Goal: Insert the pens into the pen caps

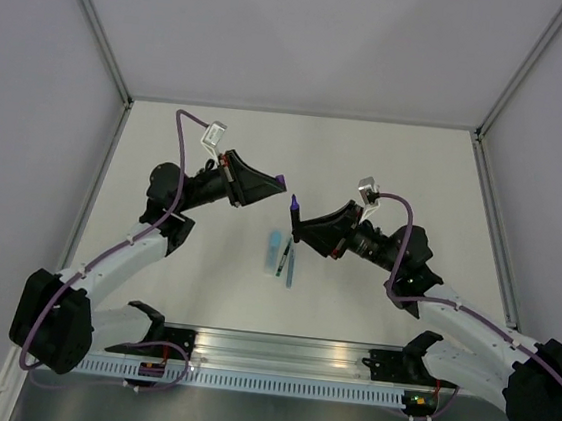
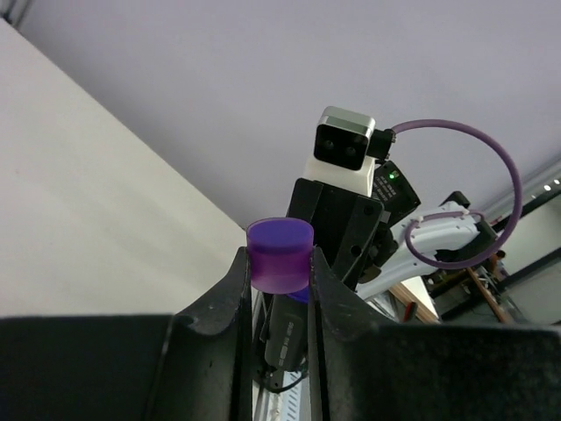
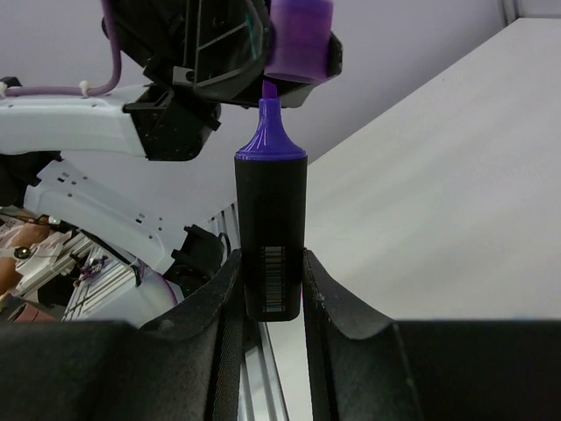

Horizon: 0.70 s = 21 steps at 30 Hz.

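My left gripper [image 1: 274, 183] is shut on a purple pen cap [image 1: 281, 180], held above the table; in the left wrist view the cap [image 2: 280, 254] sits between the fingertips. My right gripper [image 1: 300, 225] is shut on the stubby black-and-purple marker [image 1: 295, 208], its tip pointing at the cap. In the right wrist view the marker [image 3: 270, 232] stands upright in the jaws, its purple tip just below the cap [image 3: 300, 39], a small gap between them. On the table below lie a pale-blue highlighter [image 1: 274, 246], a thin dark pen [image 1: 282, 257] and a thin blue pen [image 1: 290, 268].
White walls with metal posts enclose the table on the left, back and right. A metal rail [image 1: 276, 353] carrying both arm bases runs along the near edge. The two arms lean toward each other over the table's middle.
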{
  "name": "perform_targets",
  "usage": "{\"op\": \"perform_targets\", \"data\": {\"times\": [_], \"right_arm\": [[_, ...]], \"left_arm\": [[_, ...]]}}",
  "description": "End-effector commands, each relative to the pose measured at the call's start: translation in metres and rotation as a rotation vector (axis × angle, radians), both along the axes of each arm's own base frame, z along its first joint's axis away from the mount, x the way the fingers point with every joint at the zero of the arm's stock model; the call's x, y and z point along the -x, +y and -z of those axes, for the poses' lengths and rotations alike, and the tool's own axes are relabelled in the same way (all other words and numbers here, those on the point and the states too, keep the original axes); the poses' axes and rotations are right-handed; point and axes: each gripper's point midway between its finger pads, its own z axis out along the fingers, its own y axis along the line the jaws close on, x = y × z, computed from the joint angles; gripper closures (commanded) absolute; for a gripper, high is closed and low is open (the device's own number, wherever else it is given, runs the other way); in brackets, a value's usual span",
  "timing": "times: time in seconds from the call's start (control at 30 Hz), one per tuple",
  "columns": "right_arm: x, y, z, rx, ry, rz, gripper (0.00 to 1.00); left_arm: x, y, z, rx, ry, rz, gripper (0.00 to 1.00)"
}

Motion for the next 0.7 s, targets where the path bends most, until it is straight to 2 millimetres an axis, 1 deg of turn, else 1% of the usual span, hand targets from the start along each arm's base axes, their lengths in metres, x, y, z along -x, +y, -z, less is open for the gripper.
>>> {"op": "perform_targets", "data": {"times": [0.0, 0.07, 0.1, 0.17, 0.3, 0.47, 0.67], "right_arm": [[0.023, 0.003, -0.025, -0.082, -0.096, -0.081, 1.0], [0.027, 0.005, -0.026, -0.082, -0.103, -0.099, 1.0], [0.029, 0.007, -0.026, -0.081, -0.103, -0.111, 1.0], [0.031, 0.009, -0.026, -0.08, -0.099, -0.121, 1.0], [0.036, 0.015, -0.026, -0.082, -0.1, -0.144, 1.0], [0.039, 0.016, -0.027, -0.086, -0.098, -0.148, 1.0], [0.039, 0.015, -0.029, -0.092, -0.101, -0.143, 1.0]], "left_arm": [[0.016, -0.001, -0.035, 0.088, -0.092, 0.093, 0.98], [0.02, -0.001, -0.037, 0.099, -0.091, 0.119, 0.98], [0.023, -0.001, -0.04, 0.11, -0.115, 0.128, 0.98], [0.024, -0.001, -0.04, 0.118, -0.102, 0.143, 0.98], [0.032, 0.0, -0.046, 0.155, -0.133, 0.186, 0.98], [0.04, -0.001, -0.041, 0.167, -0.124, 0.242, 0.98], [0.042, -0.003, -0.033, 0.168, -0.132, 0.28, 0.98]]}}
